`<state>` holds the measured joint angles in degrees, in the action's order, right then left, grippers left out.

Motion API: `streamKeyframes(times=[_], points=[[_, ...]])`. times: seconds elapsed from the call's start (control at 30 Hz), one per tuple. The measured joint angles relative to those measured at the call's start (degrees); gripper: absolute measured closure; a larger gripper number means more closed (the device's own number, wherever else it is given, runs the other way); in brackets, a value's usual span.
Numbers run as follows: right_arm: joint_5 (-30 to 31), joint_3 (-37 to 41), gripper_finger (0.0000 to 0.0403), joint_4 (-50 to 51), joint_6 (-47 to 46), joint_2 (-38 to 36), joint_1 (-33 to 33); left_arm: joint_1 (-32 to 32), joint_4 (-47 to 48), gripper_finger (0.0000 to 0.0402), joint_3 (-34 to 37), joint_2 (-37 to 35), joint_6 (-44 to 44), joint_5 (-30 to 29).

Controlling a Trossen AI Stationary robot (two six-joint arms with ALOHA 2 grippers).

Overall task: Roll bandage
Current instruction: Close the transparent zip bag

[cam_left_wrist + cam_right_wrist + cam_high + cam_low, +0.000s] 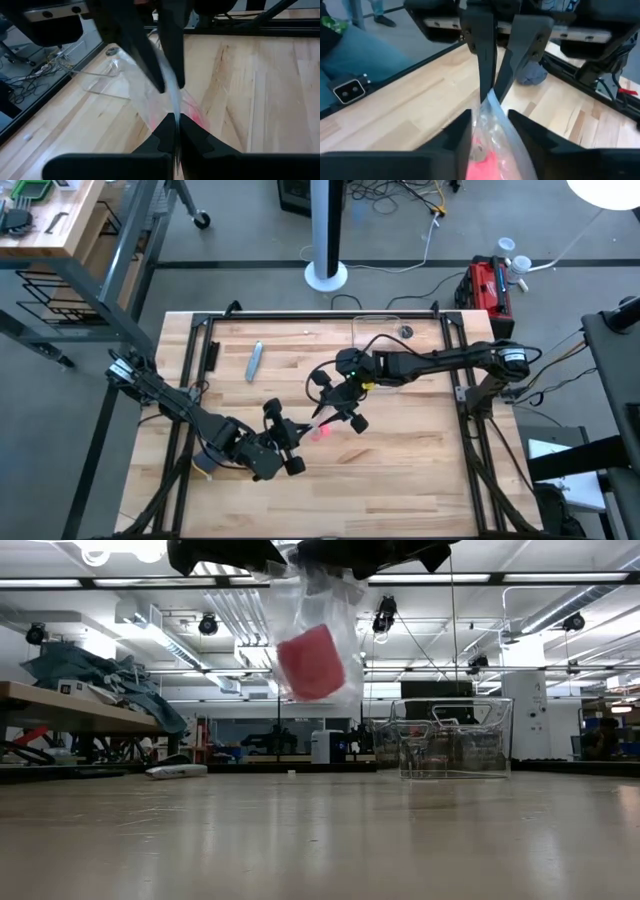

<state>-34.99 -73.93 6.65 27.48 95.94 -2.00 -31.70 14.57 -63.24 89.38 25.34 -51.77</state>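
While the bandage (311,662) hung as a pink roll inside the clear bag (318,635), above the desk (400,450) at frame centre, the left hand (290,442) pinched the bag's plastic and the right hand was closing on it. Best to pull apart gently, keeping the opening upward.

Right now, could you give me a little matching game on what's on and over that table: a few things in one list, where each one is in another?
Things:
1. bandage
2. plastic bag
3. clear box
4. grey packet

Places:
a. lying flat on the table toward the left
b. inside the hanging bag
c. held up by the left gripper
d. standing at the table's far edge

Pairs: 1-b, 2-c, 3-d, 4-a
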Motion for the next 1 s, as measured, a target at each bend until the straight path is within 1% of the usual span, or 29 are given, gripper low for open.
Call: streamKeyframes(times=[0.07,0.1,0.17,0.3,0.37,0.43,0.5,0.57,0.67,0.77,0.9,1.0], points=[[-0.17,-0.39,0.0383,1.03,0.32,0.0,0.0,0.01,0.0,0.0401,0.02,0.0,0.0,0.0],[-0.18,-0.54,0.0392,1.49,0.56,0.0,0.0,0.02,-0.01,0.0401,0.04,0.04,0.0,-0.06],[-0.5,-0.63,0.039,1.71,0.31,0.0,0.02,0.02,-0.02,0.0401,0.04,0.04,0.0,-0.09],[-0.69,-0.65,0.0371,1.62,-1.89,0.0,0.0,0.02,0.02,0.0401,0.04,0.07,0.0,-0.01],[-0.68,-0.68,0.0365,1.61,-0.76,0.0,0.0,0.02,0.04,0.0401,0.07,0.07,0.25,0.05],[0.44,-0.68,0.0373,1.62,0.73,0.0,0.0,0.02,0.02,0.0401,0.07,0.07,1.32,0.28],[0.73,-0.68,0.0393,1.77,1.97,-0.02,0.19,0.02,-0.3,0.0401,0.07,0.08,3.28,0.28],[0.8,-0.68,0.0397,2.03,2.21,-0.04,0.35,0.02,-1.04,0.0395,0.07,0.09,5.88,0.63],[1.07,-0.68,0.04,2.54,2.92,-0.04,0.38,0.02,-1.36,0.037,0.07,0.11,7.37,1.83],[1.1,-0.68,0.0401,2.49,3.2,-0.04,0.37,0.04,-1.88,0.0333,0.08,0.13,7.73,1.68],[1.09,0.16,0.0402,1.52,2.77,-0.04,0.22,0.04,-1.86,0.028,0.09,0.13,7.42,-1.73],[1.08,1.83,0.0402,-1.21,2.0,-0.04,-0.07,0.04,-1.85,0.0245,0.09,0.13,6.86,-2.3]])
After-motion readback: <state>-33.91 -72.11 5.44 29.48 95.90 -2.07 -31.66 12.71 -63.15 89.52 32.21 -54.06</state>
